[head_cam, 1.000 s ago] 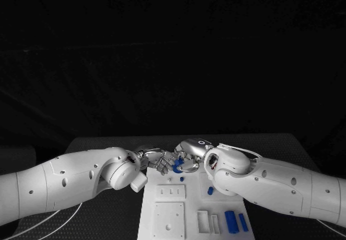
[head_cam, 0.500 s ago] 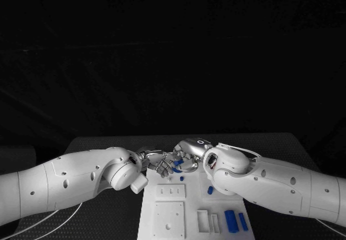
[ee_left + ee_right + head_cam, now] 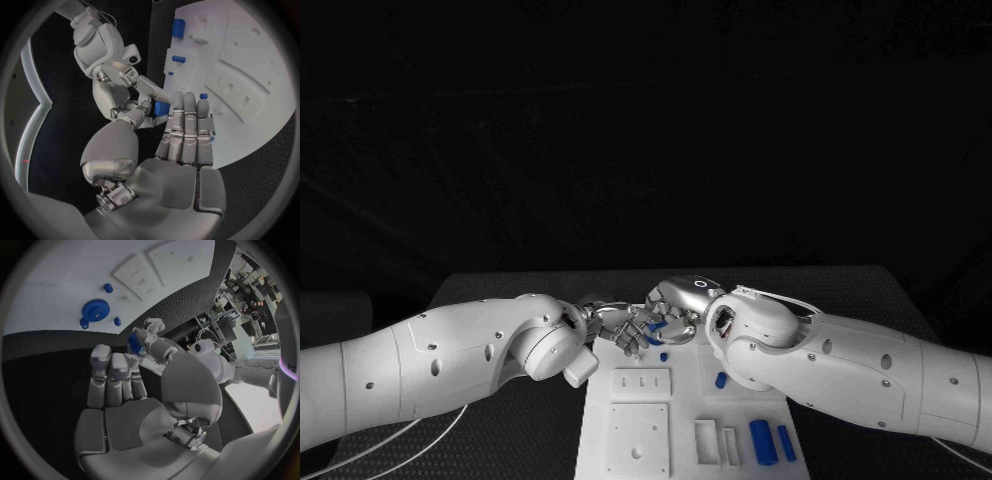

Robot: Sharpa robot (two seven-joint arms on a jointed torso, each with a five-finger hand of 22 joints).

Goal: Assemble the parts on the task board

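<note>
Setting: a black counter (image 3: 516, 285) under a dark backdrop, carrying the white task board (image 3: 639, 420) at its middle.

Left robot hand (image 3: 617, 322): stood at the far end of the board, fingers extended side by side, thumb bent toward the other hand. A small blue part (image 3: 162, 108) sat at its fingertips, also touched by the right hand's fingertips. Which hand carried its weight could not be told; the meeting of the two hands over one piece read as a handover or a regrip, probably to turn the piece for insertion.

Right robot hand (image 3: 678, 312): stood opposite, fingertips close to the left hand's. In the right wrist view its fingers lay straight and together and the thumb arched across; the same blue part (image 3: 135, 344) showed just past them. A firm pinch could not be confirmed.

On the board, outward from the hands: a blue gear (image 3: 95, 310) with two smaller blue pieces near it; a short blue peg (image 3: 720, 380) near the board's right edge; two long blue bars (image 3: 762, 442) lying side by side at the near right corner, beside white upright blocks (image 3: 715, 443), apparently staged as stock. Raised white plates (image 3: 640, 383), with slots and holes, filled the board's middle and near left, presumably the seats for the parts.
</note>
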